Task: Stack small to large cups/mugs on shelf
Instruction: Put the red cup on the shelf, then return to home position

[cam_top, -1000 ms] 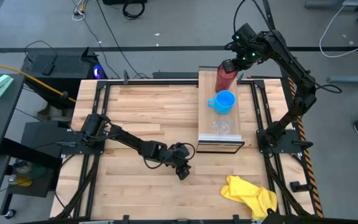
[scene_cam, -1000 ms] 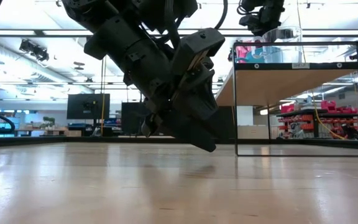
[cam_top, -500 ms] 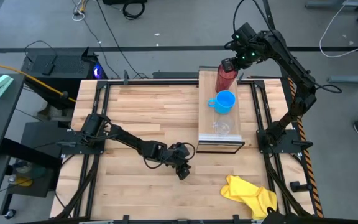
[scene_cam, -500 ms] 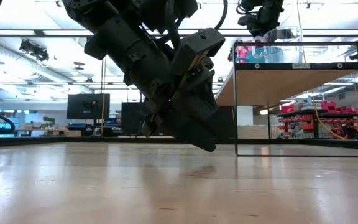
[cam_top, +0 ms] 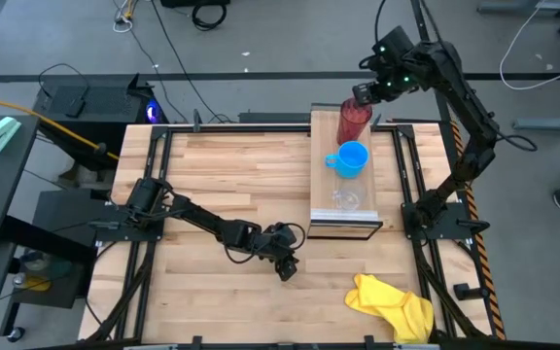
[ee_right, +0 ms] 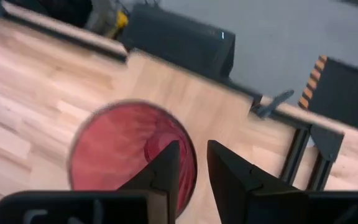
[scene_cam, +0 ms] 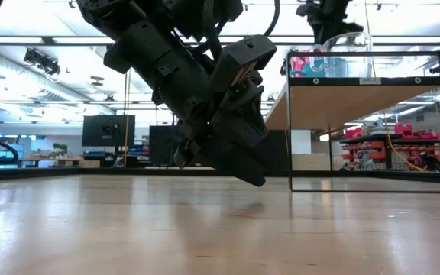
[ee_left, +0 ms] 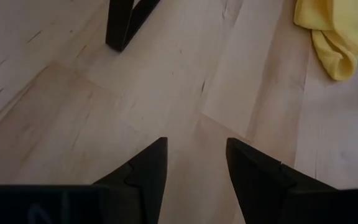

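Observation:
Three vessels stand in a row on the shelf (cam_top: 321,136), each on its base. The dark red tumbler (cam_top: 351,122) is at the far end, the blue mug (cam_top: 350,158) in the middle and the clear cup (cam_top: 345,200) at the near end. My right gripper (cam_top: 361,94) is open above the tumbler's far rim. In the right wrist view the gripper (ee_right: 193,162) looks down into the tumbler (ee_right: 123,149), one finger over its mouth and one outside. My left gripper (cam_top: 287,270) stands open low over the tabletop, nothing between its fingers (ee_left: 196,155).
A yellow cloth (cam_top: 392,303) lies crumpled at the table's near right corner. The shelf's dark frame (scene_cam: 357,80) stands on thin legs above the tabletop. The right arm reaches in from the right edge, and the left arm lies across the table's left half.
My right gripper has risen away from the red tumbler and drifted a little toward the far edge. The tumbler stays upright on the shelf.

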